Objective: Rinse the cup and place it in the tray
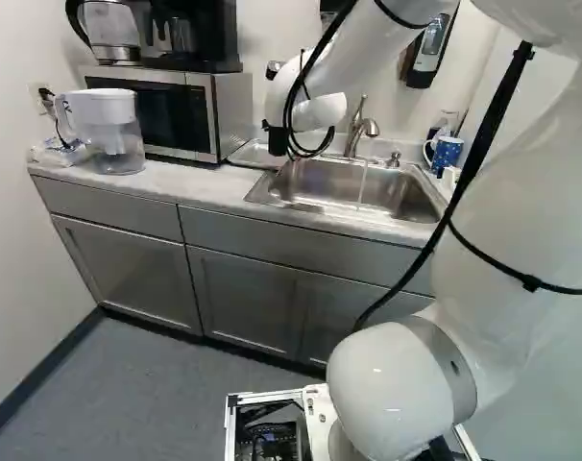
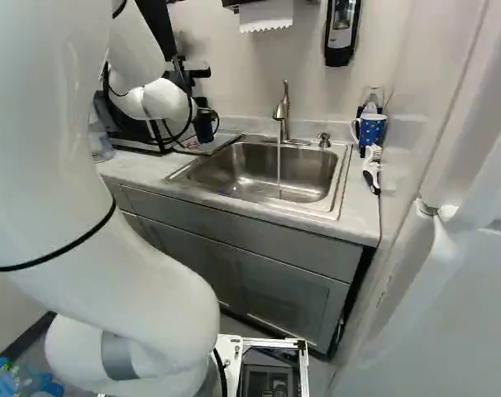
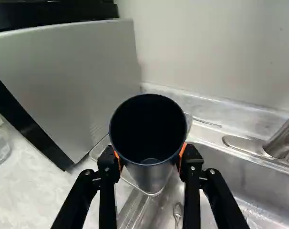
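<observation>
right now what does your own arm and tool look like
My arm is glossy white and rounded, with a grey band at a joint, black cables along it and thin black ties around it. The tool is black, with two fingers, orange pads and small silvery screws.

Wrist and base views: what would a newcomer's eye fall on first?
The dark cup, clamped in the gripper, its mouth facing the wrist camera. Then the water running from the faucet into the sink, ahead of the base. The white arm looms large across both base views.

Cup [image 3: 148,119] blk inside, mug [image 2: 372,131] blue (w/ lt. spots), cabinets [image 1: 242,298] gry, wall [image 3: 211,47] wht
</observation>
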`<state>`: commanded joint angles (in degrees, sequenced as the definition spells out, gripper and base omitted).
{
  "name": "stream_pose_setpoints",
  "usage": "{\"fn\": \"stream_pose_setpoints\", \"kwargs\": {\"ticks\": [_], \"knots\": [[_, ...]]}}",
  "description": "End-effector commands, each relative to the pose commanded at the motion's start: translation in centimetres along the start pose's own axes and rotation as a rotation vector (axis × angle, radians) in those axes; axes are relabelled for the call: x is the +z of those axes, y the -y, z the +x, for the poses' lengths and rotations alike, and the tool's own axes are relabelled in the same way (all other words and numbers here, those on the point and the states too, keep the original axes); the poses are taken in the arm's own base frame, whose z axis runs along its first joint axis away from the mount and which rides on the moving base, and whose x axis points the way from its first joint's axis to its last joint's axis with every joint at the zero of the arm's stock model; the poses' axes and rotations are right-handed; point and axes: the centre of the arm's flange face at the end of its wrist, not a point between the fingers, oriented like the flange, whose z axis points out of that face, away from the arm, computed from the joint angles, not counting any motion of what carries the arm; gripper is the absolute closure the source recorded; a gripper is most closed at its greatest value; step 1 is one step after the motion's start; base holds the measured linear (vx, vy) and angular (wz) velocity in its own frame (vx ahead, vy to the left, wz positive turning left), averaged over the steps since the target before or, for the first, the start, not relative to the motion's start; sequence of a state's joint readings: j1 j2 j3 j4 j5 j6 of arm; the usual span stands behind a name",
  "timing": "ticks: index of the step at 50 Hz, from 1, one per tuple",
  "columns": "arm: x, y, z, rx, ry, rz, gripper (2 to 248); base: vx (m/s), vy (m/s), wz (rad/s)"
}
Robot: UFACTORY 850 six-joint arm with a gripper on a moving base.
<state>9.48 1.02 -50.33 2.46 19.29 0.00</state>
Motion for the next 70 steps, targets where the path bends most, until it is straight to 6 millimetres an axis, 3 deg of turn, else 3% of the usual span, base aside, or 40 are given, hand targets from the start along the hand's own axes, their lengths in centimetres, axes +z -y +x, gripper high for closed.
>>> {"fn": "stream_pose_setpoints", "kwargs": {"ticks": [40,70], "knots": [[-1.2,-5.9,-0.3,0.04,-0.001,-0.112,125,0.0,0.0,0.0],[-2.3,-10.2,-4.4,0.083,0.126,-0.198,125,0.0,0.0,0.0]]}}
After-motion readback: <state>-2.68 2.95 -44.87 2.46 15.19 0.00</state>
